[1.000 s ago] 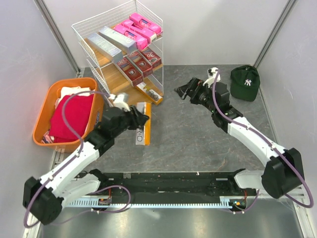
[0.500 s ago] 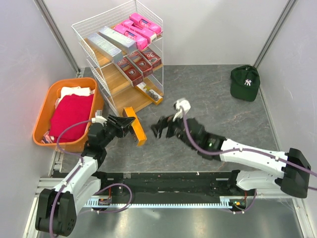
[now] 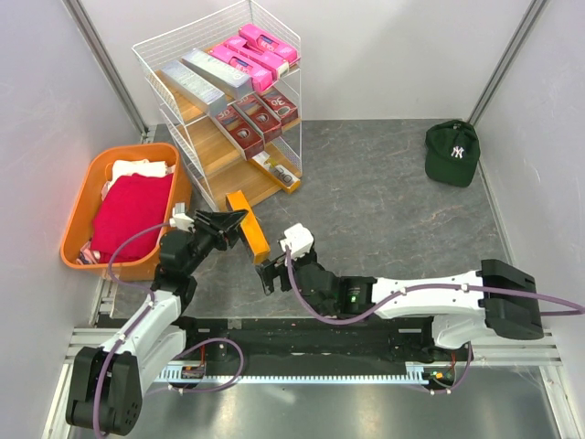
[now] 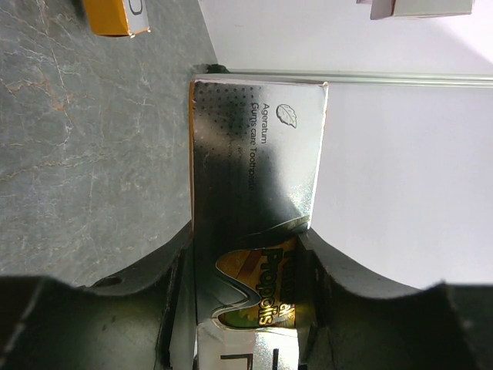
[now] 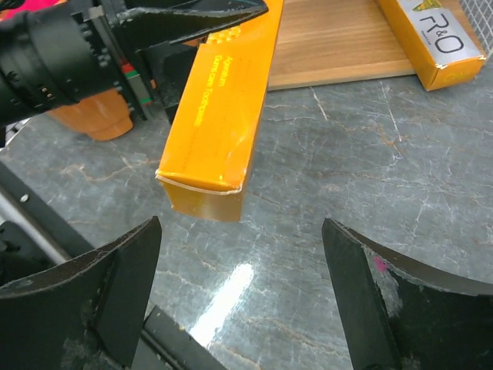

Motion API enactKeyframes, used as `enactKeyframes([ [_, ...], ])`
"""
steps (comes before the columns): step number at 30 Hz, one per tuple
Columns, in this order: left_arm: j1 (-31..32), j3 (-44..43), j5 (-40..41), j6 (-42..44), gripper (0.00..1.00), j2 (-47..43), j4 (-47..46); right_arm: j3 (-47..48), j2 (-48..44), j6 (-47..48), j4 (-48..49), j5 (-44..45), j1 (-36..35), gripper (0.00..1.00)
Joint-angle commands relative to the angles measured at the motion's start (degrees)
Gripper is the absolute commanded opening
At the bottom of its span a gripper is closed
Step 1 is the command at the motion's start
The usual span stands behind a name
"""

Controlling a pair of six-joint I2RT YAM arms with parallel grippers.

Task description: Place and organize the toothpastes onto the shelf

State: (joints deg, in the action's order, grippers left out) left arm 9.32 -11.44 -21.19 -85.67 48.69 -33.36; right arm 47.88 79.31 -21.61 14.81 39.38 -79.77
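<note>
While my left gripper [image 3: 239, 222] pinches a toothpaste [image 3: 252, 240] before the shelf [image 3: 219, 146], my right gripper [image 3: 266, 276] gapes empty. Basket [image 3: 75, 215] hugs the shelf's left; tabletop [image 3: 366, 210] runs right to a cap [image 3: 452, 154].

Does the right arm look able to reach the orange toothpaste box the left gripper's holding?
Probably yes. The right gripper faces the free end of the orange toothpaste box, jaws wide, nothing between; the left gripper holds only the other end.
</note>
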Motion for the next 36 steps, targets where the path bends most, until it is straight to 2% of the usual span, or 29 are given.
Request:
enactKeyframes([
  [1,-0.53,0.45,-1.13,-2.93,0.17,-1.22,-4.25,4.06,2.60,1.21,4.88,3.43,-0.39,0.92],
  [5,-0.62,0.63,-1.40,-2.75,0.17,-1.14,-4.34,6.00,4.10,2.44,5.49,1.85,-0.30,0.90],
  [11,-0.71,0.63,-1.75,-3.01,0.17,-0.61,-5.13,7.58,6.38,1.57,6.02,-0.96,-0.30,0.80],
  [17,-0.97,0.72,-2.19,-3.36,0.16,-1.31,-5.66,10.57,9.90,1.39,4.44,-1.14,-0.04,0.61],
  [20,-1.15,0.72,-2.45,-3.54,0.17,-2.10,-5.40,11.18,10.52,1.04,3.92,-2.54,1.01,0.48],
  [21,-1.15,0.63,-2.45,-3.63,0.17,-2.19,-5.40,11.27,10.69,0.87,3.83,-3.25,1.28,0.40],
  [25,-1.41,0.28,-2.89,-3.28,0.19,-2.89,-4.87,10.57,10.08,-0.45,3.82,-6.68,3.56,0.25],
  [28,-1.50,0.19,-3.33,-2.75,0.31,-3.16,-4.69,9.61,9.03,-1.77,4.09,-9.05,5.49,0.21],
  [29,-1.59,0.02,-3.51,-2.49,0.44,-3.42,-4.52,9.34,8.76,-2.12,4.09,-10.10,6.20,0.20],
  [31,-1.67,-0.16,-4.38,-1.96,0.58,-3.51,-4.34,8.29,7.89,-4.40,4.35,-13.61,8.65,0.19],
  [32,-1.68,-0.42,-4.65,-1.35,0.76,-3.77,-3.64,7.85,7.62,-5.19,4.70,-14.93,9.71,0.19],
  [35,-1.85,-3.14,-6.05,2.34,0.95,-4.39,2.94,5.13,6.21,-10.02,7.67,-23.36,15.15,0.18],
  [36,-1.85,-4.63,-6.58,4.61,0.97,-4.65,4.87,3.82,5.86,-12.30,8.39,-28.25,16.56,0.17],
])
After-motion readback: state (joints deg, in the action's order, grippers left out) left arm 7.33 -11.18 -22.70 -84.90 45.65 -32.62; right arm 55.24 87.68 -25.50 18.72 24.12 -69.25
